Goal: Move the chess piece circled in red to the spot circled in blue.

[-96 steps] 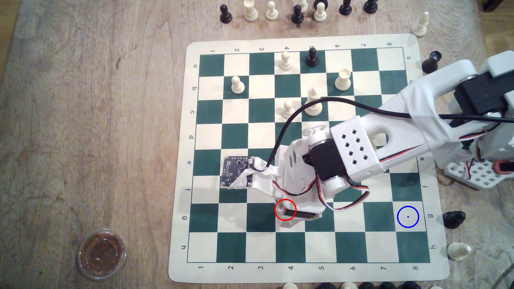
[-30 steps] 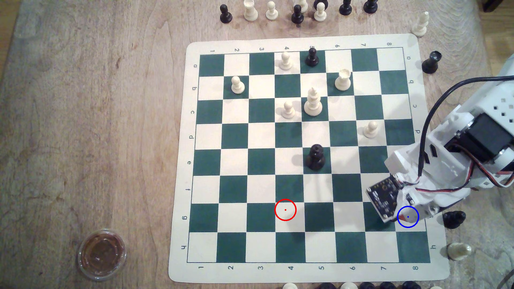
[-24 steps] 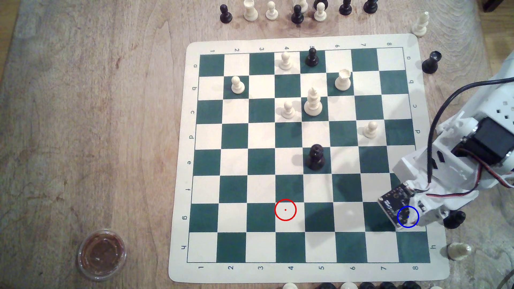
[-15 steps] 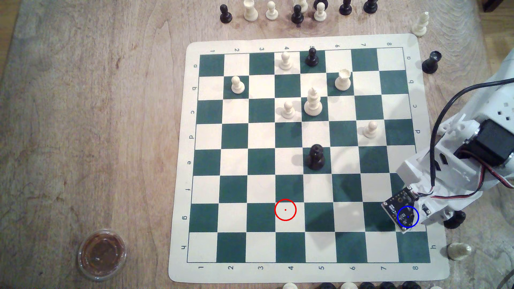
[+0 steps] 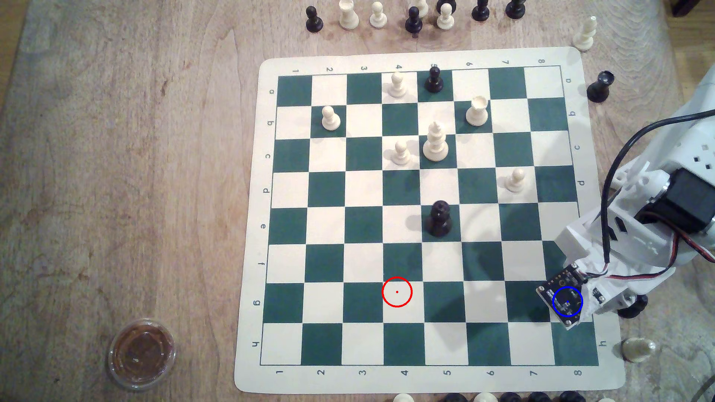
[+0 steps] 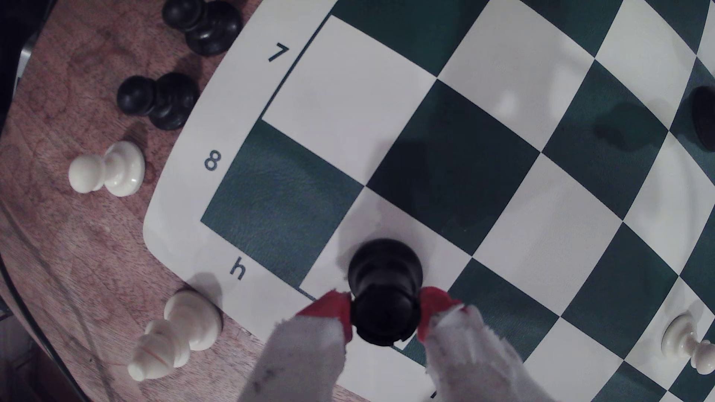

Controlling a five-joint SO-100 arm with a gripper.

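Fingers (image 6: 385, 317) clamped on black rook (image 6: 383, 290), red pads (image 6: 433, 305) pressing both sides of its head. Rook upright over cream square next to the green h8 corner; contact with board (image 6: 503, 216) unclear. Blue-ringed square (image 5: 578, 315) at exterior view's right, mostly under wrist hardware. Red-ringed square (image 5: 397, 292) bare.

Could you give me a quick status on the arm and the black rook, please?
Gripper shut on the black rook. Rook over the blue-ringed square, contact with the board unclear. Cream piece stands off the board, clear of the square.
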